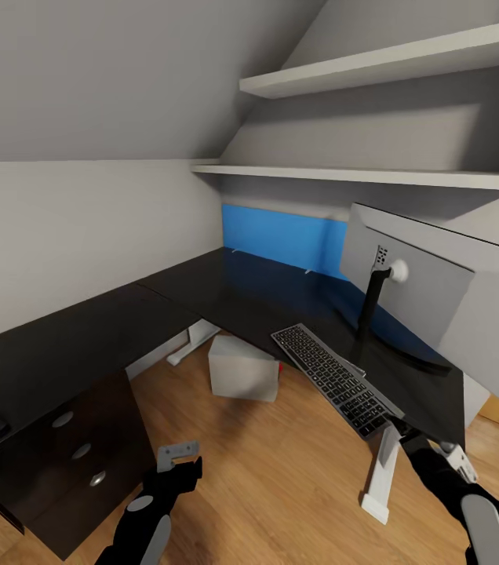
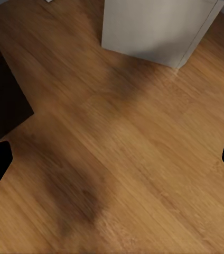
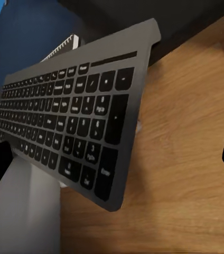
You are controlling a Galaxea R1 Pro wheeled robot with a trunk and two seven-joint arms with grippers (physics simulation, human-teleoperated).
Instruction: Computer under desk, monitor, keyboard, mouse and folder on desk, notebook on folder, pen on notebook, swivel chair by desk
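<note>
The right tool (image 1: pixel 447 457) is spread wide, holding nothing; the keyboard (image 1: pixel 336 378) lies just ahead of it, its near end overhanging the table (image 1: pixel 202 294) edge beside the monitor (image 1: pixel 446 302).

The left tool (image 1: pixel 177 455), also wide open and empty, hangs above the floor (image 2: pixel 133 159), with the computer (image 1: pixel 242 369) ahead under the table.

The head camera looks forward and down from above onto the L-shaped surface (image 1: pixel 226 302). The left wrist camera faces the floor (image 2: pixel 133 159) and computer (image 2: pixel 154 26) closely. The right wrist camera sits near the keyboard (image 3: pixel 70 127); both appear in the head view.
</note>
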